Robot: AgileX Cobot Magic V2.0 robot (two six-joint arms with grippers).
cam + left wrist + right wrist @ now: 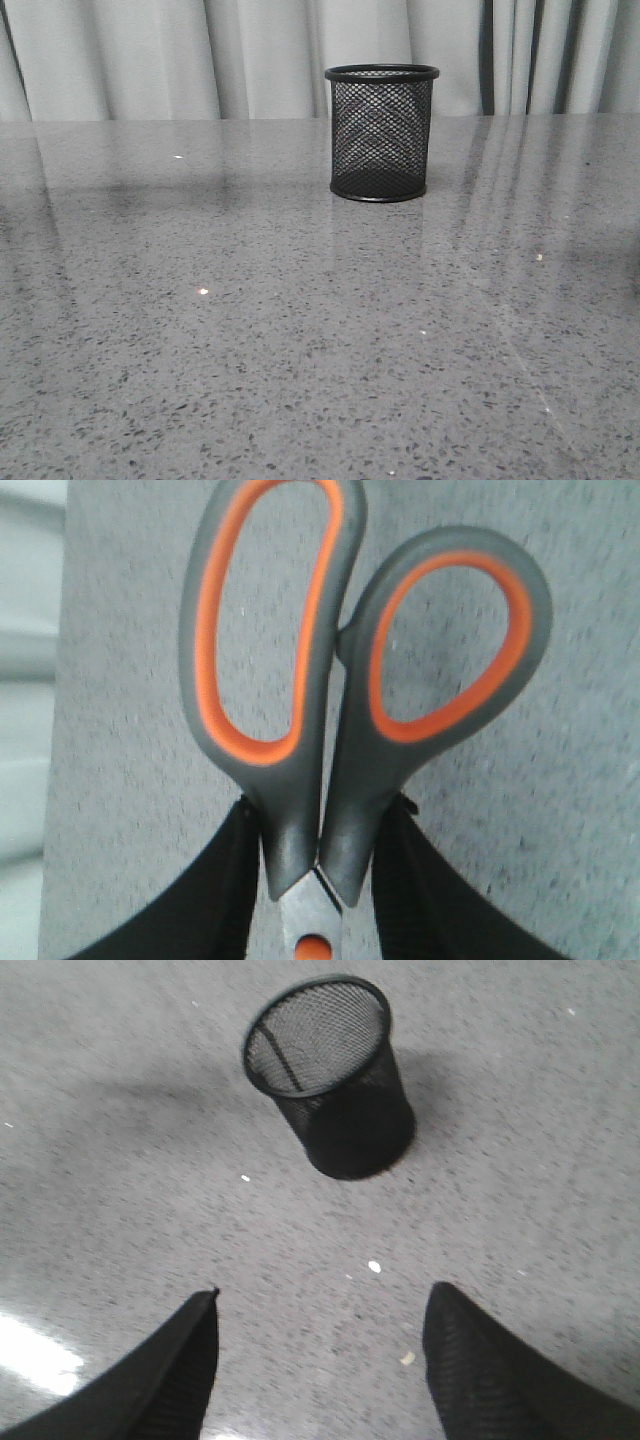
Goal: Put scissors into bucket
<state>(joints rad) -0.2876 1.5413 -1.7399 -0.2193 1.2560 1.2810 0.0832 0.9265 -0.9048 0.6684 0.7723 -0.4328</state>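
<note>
Two orange-lined loops — scissors [330,730], clawed.

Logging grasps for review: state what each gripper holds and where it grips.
The left gripper holds the scissors, clamped at the handle necks by the pivot. The right gripper is open, empty, above the table.

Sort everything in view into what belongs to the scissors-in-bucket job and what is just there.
Part of the job:
- grey-handled scissors with orange-lined loops, clamped in the left hand
- black wire-mesh cylindrical bucket, upright on the table
- right hand, open, holding nothing

Just there:
- grey speckled stone table
- pale curtain behind
</note>
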